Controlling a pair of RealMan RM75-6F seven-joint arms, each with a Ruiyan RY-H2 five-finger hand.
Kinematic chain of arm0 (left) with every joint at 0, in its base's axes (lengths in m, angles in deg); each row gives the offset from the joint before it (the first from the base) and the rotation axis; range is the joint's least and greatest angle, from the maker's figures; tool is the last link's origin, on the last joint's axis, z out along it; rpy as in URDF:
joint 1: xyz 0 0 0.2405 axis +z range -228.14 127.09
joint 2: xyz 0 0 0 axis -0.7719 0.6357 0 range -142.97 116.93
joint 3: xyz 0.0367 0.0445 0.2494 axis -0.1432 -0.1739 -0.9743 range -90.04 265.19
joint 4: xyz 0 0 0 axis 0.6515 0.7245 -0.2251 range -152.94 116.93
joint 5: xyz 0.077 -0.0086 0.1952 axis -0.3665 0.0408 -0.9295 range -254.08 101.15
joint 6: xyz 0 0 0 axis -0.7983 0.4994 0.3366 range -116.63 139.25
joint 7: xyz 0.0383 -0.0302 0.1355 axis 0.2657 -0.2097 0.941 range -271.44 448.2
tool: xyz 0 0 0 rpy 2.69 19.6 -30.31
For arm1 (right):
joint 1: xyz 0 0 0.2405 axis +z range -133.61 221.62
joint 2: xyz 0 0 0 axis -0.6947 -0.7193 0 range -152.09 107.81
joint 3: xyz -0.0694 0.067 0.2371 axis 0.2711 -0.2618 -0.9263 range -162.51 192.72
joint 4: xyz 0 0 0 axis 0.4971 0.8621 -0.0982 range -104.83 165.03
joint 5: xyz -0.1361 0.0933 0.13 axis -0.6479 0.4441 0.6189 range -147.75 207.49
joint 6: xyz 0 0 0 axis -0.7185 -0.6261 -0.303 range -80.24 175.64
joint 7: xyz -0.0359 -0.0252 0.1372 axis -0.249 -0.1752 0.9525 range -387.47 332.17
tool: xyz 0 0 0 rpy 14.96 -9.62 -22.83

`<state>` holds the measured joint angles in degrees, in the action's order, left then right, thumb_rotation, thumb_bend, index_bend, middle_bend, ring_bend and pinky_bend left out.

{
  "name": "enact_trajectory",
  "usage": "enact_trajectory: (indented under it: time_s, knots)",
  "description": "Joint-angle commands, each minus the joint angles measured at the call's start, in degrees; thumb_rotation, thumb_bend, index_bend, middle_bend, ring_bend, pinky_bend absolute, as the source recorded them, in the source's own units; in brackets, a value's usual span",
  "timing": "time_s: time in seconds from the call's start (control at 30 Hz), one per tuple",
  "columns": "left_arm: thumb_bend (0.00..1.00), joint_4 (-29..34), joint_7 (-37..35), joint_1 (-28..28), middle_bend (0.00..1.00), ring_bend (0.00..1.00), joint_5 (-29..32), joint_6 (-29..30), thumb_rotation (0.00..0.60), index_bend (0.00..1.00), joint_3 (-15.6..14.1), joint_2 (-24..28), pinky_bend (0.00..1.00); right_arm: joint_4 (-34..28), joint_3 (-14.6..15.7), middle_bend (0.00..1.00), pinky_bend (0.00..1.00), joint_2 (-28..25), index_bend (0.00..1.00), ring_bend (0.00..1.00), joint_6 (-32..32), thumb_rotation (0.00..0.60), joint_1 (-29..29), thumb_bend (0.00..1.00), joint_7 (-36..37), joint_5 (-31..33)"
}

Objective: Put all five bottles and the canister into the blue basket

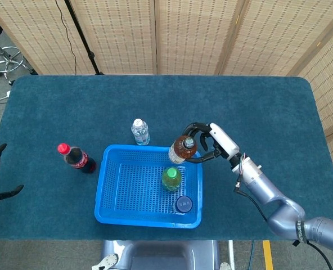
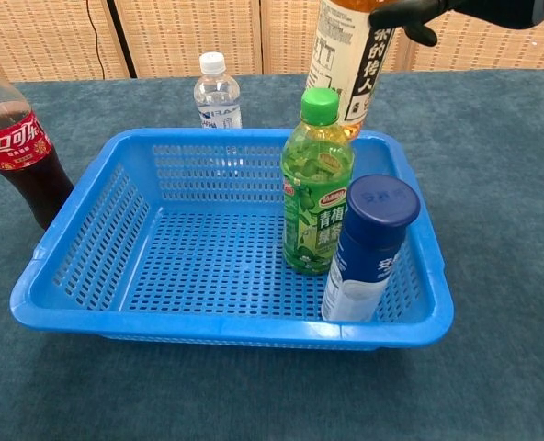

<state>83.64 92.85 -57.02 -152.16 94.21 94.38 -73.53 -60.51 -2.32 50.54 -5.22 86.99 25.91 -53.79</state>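
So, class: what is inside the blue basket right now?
Inside the blue basket: a green bottle and a blue-capped canister, both upright. The canister hides the floor behind it.

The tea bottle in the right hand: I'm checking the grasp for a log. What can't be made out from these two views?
- Chest view: the tea bottle has its neck and cap cut off by the top edge; only some fingers show.
- Head view: the right hand wraps the bottle, hiding the contact points.
- Head view: the top-down angle hides whether the bottle's base has cleared the rim.
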Motion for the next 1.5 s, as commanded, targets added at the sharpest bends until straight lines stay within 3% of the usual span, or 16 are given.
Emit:
enact_trajectory:
  time_s: [0.03, 0.33, 0.63, 0.73, 0.8, 0.9, 1.0, 1.13, 1.2, 1.37, 1.5]
  knots:
    - [0.04, -0.1, -0.4, 0.2, 0.0, 0.0, -0.1, 0.2, 0.6, 0.0, 0.0, 0.1, 0.0, 0.1, 0.8, 0.64, 0.74, 0.0, 0.59, 0.7, 0.4, 0.6, 0.1, 0.47, -0.1, 0.0]
    - [0.04, -0.3, -1.1, 0.3, 0.0, 0.0, -0.1, 0.1, 0.6, 0.0, -0.1, 0.3, 0.0, -2.0, 3.8, 0.64, 0.74, -1.8, 0.59, 0.7, 1.1, 0.6, -0.3, 0.46, 1.9, -1.9]
    - [0.04, -0.1, -0.8, 0.2, 0.0, 0.0, -0.4, 0.0, 0.6, 0.0, -0.3, 0.3, 0.0, 0.3, 6.5, 0.62, 0.72, -0.1, 0.57, 0.68, 2.3, 0.6, 0.0, 0.47, 1.9, -2.3]
    - [0.04, -0.2, -0.9, 0.2, 0.0, 0.0, -0.4, 0.0, 0.6, 0.0, -0.3, 0.3, 0.0, 1.6, 7.8, 0.47, 0.61, 0.1, 0.46, 0.5, 1.7, 0.6, 0.2, 0.43, 1.0, -4.6]
    - [0.04, -0.1, -1.0, 0.2, 0.0, 0.0, -0.4, 0.1, 0.6, 0.0, -0.3, 0.3, 0.0, 2.8, 8.4, 0.3, 0.49, 0.6, 0.34, 0.3, 0.8, 0.6, 0.2, 0.35, -0.4, -5.7]
    - [0.04, -0.2, -1.2, 0.1, 0.0, 0.0, -0.5, -0.2, 0.6, 0.0, -0.3, 0.3, 0.0, 3.2, 8.9, 0.14, 0.34, 0.7, 0.23, 0.12, 0.3, 0.6, 0.1, 0.27, -1.6, -5.7]
    - [0.04, -0.6, -1.8, -0.1, 0.0, 0.0, -0.9, -0.5, 0.6, 0.0, -0.4, 0.3, 0.0, 3.1, 9.5, 0.04, 0.25, 0.3, 0.15, 0.02, -0.3, 0.6, -0.3, 0.2, -3.8, -5.7]
    - [0.04, -1.6, -3.2, -0.5, 0.0, 0.0, -1.8, -0.9, 0.6, 0.0, -0.3, 0.3, 0.0, 2.6, 9.4, 0.0, 0.2, -0.4, 0.04, 0.0, -2.4, 0.6, -1.4, 0.08, -8.2, -4.9]
    - [0.04, -2.9, -5.9, -1.0, 0.0, 0.0, -3.0, -1.4, 0.6, 0.0, -0.3, 0.2, 0.0, 2.5, 8.4, 0.0, 0.2, -0.3, 0.0, 0.0, -6.7, 0.6, -3.5, 0.0, -13.1, -3.3]
    - [0.03, -8.3, -18.0, -2.4, 0.0, 0.0, -7.4, -4.4, 0.6, 0.0, -1.4, 0.8, 0.0, -0.5, 8.0, 0.0, 0.2, -4.2, 0.05, 0.0, -16.2, 0.6, -10.0, 0.0, -23.1, -1.1]
    - [0.02, -13.3, -25.5, -3.4, 0.0, 0.0, -9.7, -5.1, 0.6, 0.0, -1.8, -0.3, 0.0, -1.8, 9.3, 0.0, 0.15, -7.1, 0.06, 0.0, -20.2, 0.6, -13.5, 0.0, -26.1, -1.9]
